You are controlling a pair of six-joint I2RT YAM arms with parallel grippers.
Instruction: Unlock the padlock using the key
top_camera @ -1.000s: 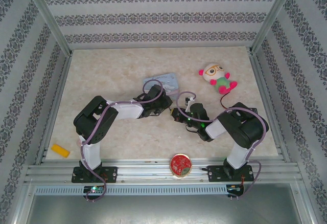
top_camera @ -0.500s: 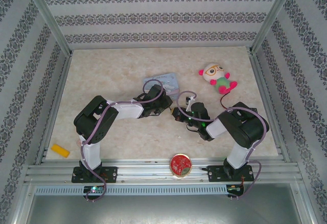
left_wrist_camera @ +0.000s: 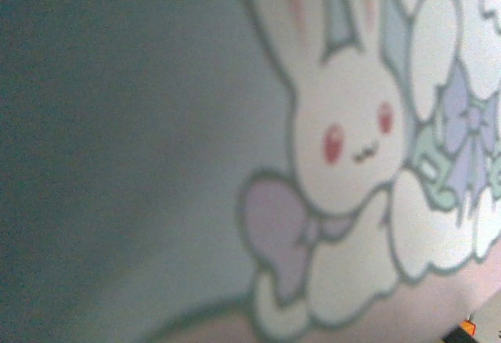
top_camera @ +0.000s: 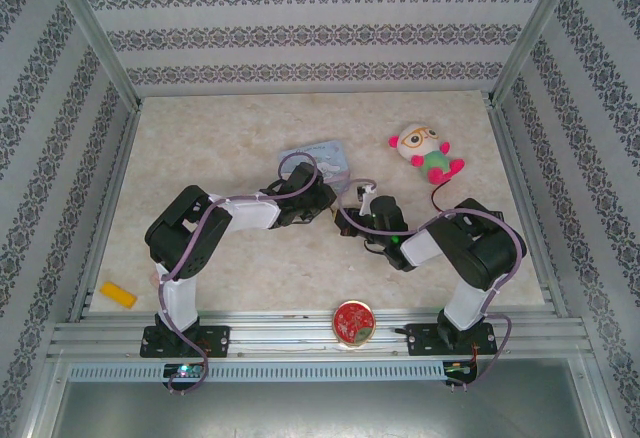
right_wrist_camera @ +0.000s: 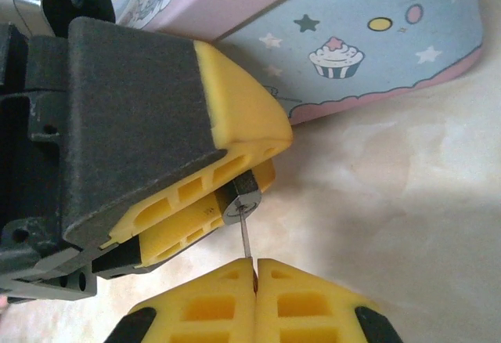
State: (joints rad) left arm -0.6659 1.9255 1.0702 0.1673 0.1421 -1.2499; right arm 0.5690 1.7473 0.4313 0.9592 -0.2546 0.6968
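Observation:
In the right wrist view my left gripper (right_wrist_camera: 270,159) holds the padlock (right_wrist_camera: 241,199) between its yellow fingers (right_wrist_camera: 235,128); the dark body and round silvery keyway face show, the shackle is hidden. The thin grey key (right_wrist_camera: 245,240) runs from the keyway down into my right gripper (right_wrist_camera: 254,268), which is shut on its other end. In the top view both grippers meet at mid-table, left (top_camera: 325,208) and right (top_camera: 345,220), just in front of the light-blue cartoon tin (top_camera: 320,158).
The tin (right_wrist_camera: 376,37) lies close behind the left fingers, and its bunny lid (left_wrist_camera: 352,147) is blurred in the left wrist view. A plush toy (top_camera: 428,151) sits at the back right, a yellow block (top_camera: 118,294) near the front left, a red round tin (top_camera: 353,321) at the front edge.
My right gripper has edged slightly up and left toward the left gripper. The left arm has stayed put.

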